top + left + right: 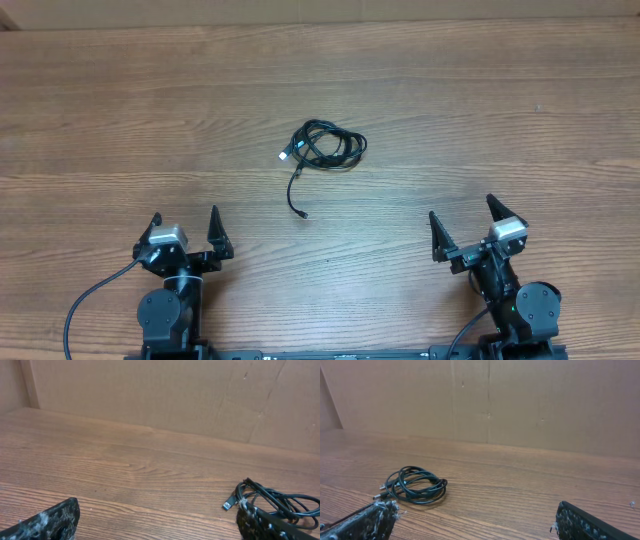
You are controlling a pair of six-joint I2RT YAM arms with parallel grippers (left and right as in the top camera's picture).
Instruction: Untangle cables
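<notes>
With left claw [185, 222] and right claw [462, 212] both spread empty, I'd pinch the likely light, floppy cables [325, 147] at desk [520, 90] centre by their trailing strand [296, 195].

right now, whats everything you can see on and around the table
cables: one tangled bundle, black, middle of the table, ahead of both grippers; number of cords cannot be told
plug: one, silver-tipped, at the bundle's left edge
loose end: one, black, trailing from the bundle toward the robot
table: one, brown wood, under everything
cardboard wall: brown, behind the table's far edge
left gripper: one, black, open and holding nothing, near edge, left
right gripper: one, black, open and holding nothing, near edge, right
</notes>
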